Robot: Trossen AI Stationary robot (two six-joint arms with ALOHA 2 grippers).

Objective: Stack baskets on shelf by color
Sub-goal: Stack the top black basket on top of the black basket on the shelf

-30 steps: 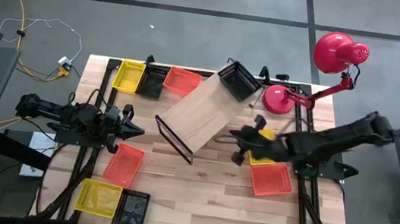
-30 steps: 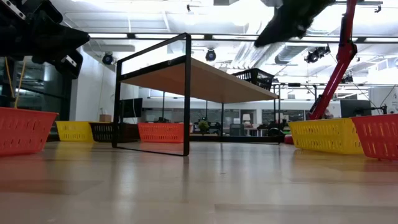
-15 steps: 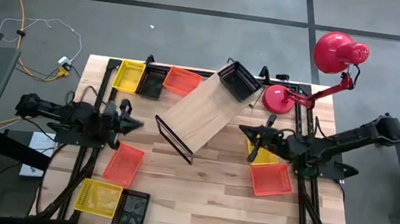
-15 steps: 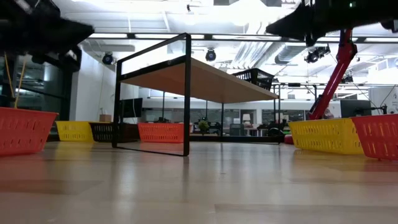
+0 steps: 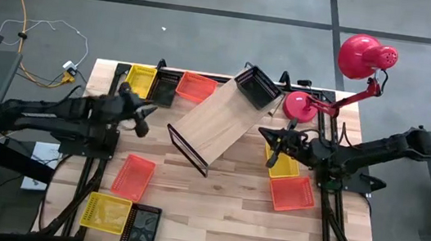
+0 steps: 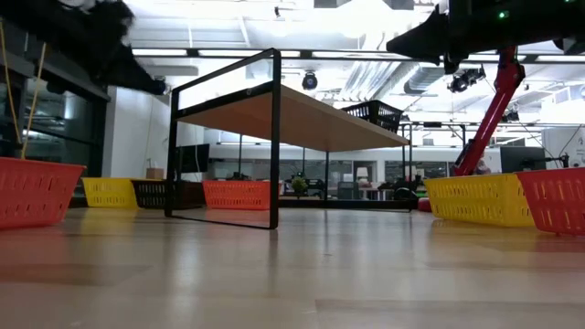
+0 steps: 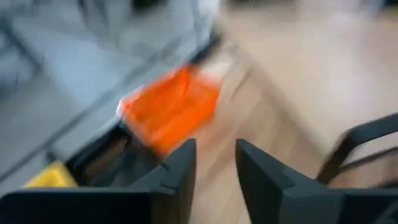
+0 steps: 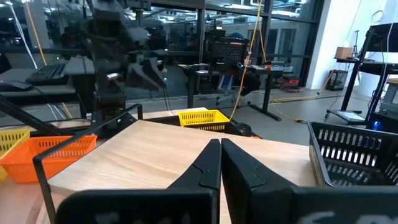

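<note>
1. Shelf (image 5: 220, 119) set diagonally mid-tabletop, wire frame (image 5: 187, 148) at its near end, one black basket (image 5: 257, 86) already on its far end; likely the start of a black stack.
2. Three baskets lined along the far edge near the left corner: yellow (image 5: 139, 81), black (image 5: 165, 88), orange (image 5: 196, 87); within the left arm's reach, still to be sorted.
3. Orange basket (image 5: 134, 175) near the left edge, with a yellow (image 5: 106, 212) and a black (image 5: 141, 226) at the near-left corner; all waiting.
4. Yellow basket (image 5: 284, 162) and orange basket (image 5: 291, 192) near the right edge, beside the right arm.
5. Left gripper (image 5: 141, 120) raised over the tabletop's left side, between the far row and the shelf; jaws slightly apart and empty in the wrist view, pointed toward the far orange basket, probably lining up a pick.
6. Right gripper (image 5: 269, 138) hovering off the shelf's right edge, above the yellow basket's far end; jaws together, nothing held, aimed across the shelf.
7. Red lamp (image 5: 357, 57) at the far-right corner, clear of the work.
</note>
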